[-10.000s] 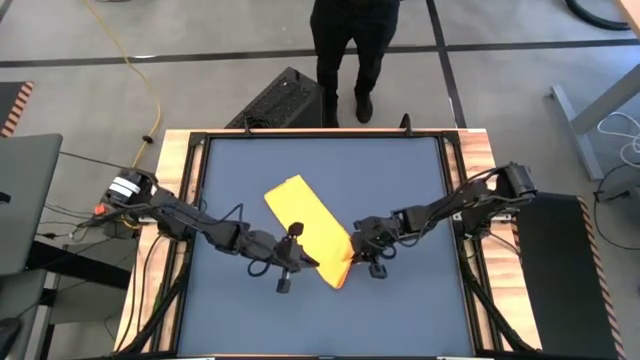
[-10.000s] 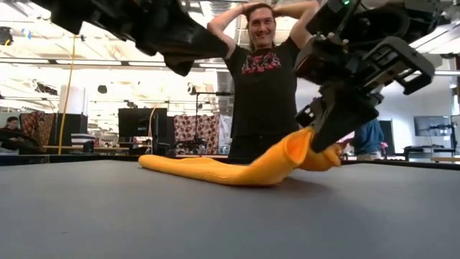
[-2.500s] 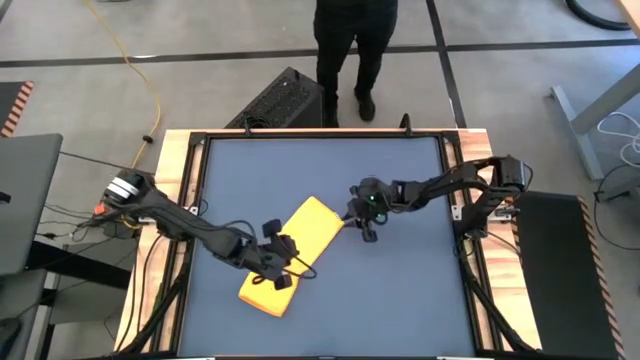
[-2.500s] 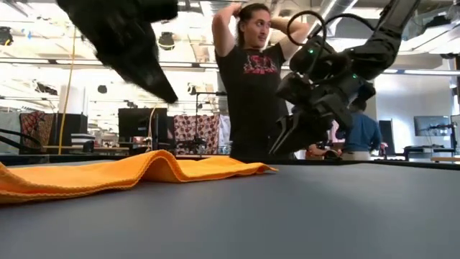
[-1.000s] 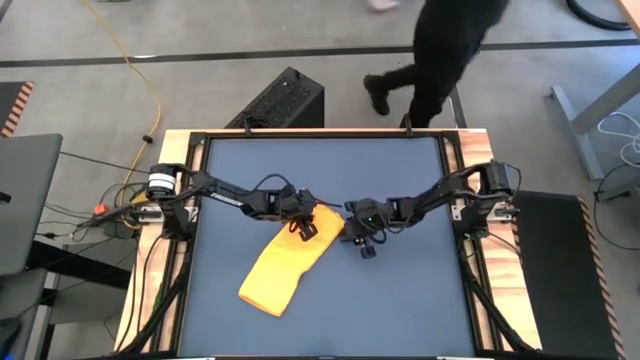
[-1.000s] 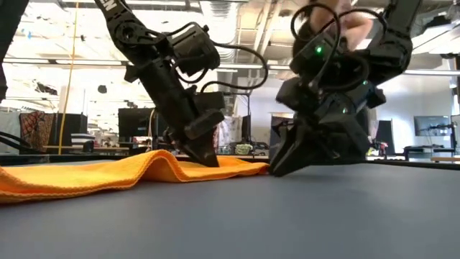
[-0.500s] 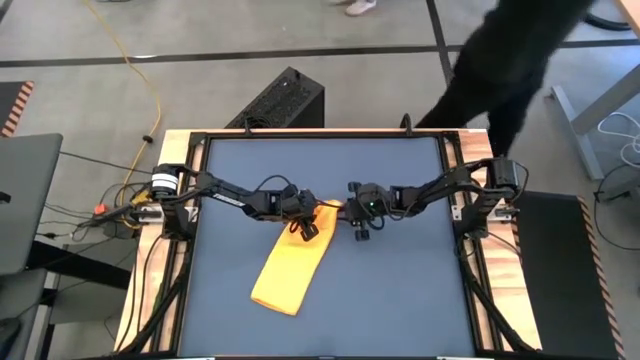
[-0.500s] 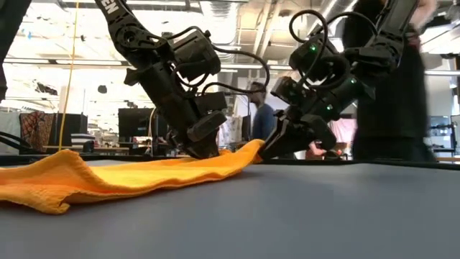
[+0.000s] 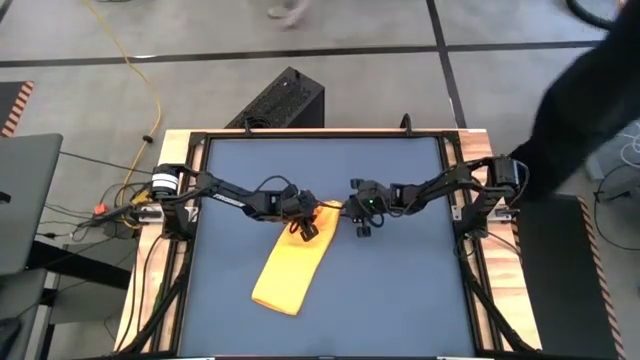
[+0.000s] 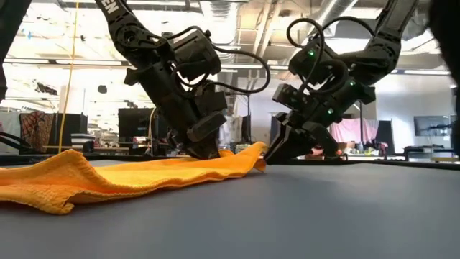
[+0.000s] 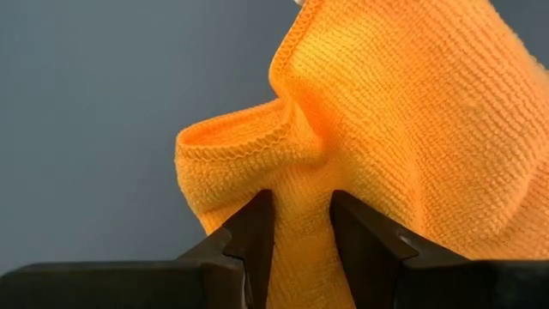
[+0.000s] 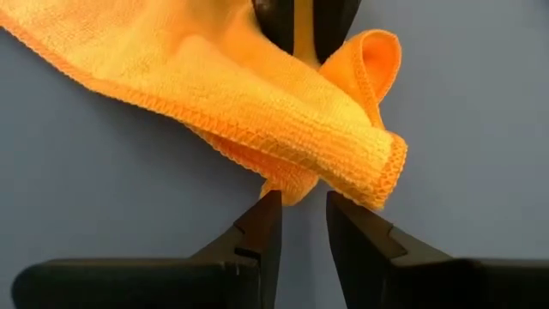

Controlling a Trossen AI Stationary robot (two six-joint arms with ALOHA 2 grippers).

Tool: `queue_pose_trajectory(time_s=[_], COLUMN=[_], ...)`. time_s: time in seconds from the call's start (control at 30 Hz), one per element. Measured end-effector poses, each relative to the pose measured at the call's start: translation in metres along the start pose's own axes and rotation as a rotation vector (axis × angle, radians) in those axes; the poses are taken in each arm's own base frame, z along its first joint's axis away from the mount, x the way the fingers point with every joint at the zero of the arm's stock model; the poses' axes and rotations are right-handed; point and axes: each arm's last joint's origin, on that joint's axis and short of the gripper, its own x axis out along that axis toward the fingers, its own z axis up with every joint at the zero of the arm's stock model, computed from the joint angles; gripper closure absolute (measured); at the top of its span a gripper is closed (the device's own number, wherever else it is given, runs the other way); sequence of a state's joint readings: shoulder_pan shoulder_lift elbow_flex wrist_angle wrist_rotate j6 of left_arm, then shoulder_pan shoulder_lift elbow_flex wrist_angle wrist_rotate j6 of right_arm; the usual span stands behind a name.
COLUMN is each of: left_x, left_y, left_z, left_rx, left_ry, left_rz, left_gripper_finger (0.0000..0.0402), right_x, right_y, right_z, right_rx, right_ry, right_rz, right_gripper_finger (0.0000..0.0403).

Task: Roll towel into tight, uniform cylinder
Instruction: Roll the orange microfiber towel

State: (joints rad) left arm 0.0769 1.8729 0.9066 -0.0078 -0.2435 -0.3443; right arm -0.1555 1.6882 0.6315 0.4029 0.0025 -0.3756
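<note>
The towel (image 9: 293,265) lies as a folded strip, slanting across the middle of the counter (image 9: 400,290), its far end up between the two arms and its near end loose toward the front-left. No roll has started yet; the far end is only bunched and lifted. Your left gripper (image 11: 300,225) has its fingers (image 11: 257,232) part open around that far end, with a looped fold of hemmed edge standing up just beside them. Your right gripper (image 12: 297,215) comes in from the opposite side; its fingers (image 12: 262,225) are narrowly apart at a curled corner, the cloth just at or between the tips, and you cannot tell from here whether they actually have hold of it. In the low view both grippers sit down at the counter with the far end raised a little between them, and the rest trails off in soft waves. Judgement: the cloth is light, limp and grippy knit, so it will not slip but will sag, crease and skew wherever it is unsupported. Take hold at the two corners of the short far edge, level with each other, so the first turn starts square. The uneven bunch now between the open fingers would likely give a lopsided, loose core.
</note>
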Motion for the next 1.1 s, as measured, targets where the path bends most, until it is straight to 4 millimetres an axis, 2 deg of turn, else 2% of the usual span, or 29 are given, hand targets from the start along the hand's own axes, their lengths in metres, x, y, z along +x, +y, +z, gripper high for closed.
queue_pose_trajectory(time_s=[0.27, 0.67, 0.77, 0.93, 1.1], left_x=[0.001, 0.001, 0.001, 0.001, 0.001], left_y=[0.003, 0.003, 0.003, 0.003, 0.003], left_z=[0.001, 0.001, 0.001, 0.001, 0.001], left_rx=[-0.008, -0.017, -0.018, -0.024, -0.023], left_ry=[-0.013, -0.007, -0.005, -0.003, -0.004], left_rz=[0.029, 0.013, 0.009, 0.006, 0.004], left_gripper_finger=[0.0292, 0.0292, 0.0292, 0.0292, 0.0292], right_x=[0.001, 0.018, 0.018, 0.017, 0.015], right_y=[0.003, 0.010, 0.010, 0.009, 0.013], right_z=[0.001, -0.007, -0.008, -0.007, -0.005], right_rx=[-0.008, 0.009, 0.018, -0.007, -0.126], right_ry=[-0.012, -0.029, -0.022, -0.009, 0.069], right_rz=[0.028, 0.034, 0.025, -0.008, -0.067], right_gripper_finger=[0.0281, 0.0284, 0.0307, 0.0384, 0.0379])
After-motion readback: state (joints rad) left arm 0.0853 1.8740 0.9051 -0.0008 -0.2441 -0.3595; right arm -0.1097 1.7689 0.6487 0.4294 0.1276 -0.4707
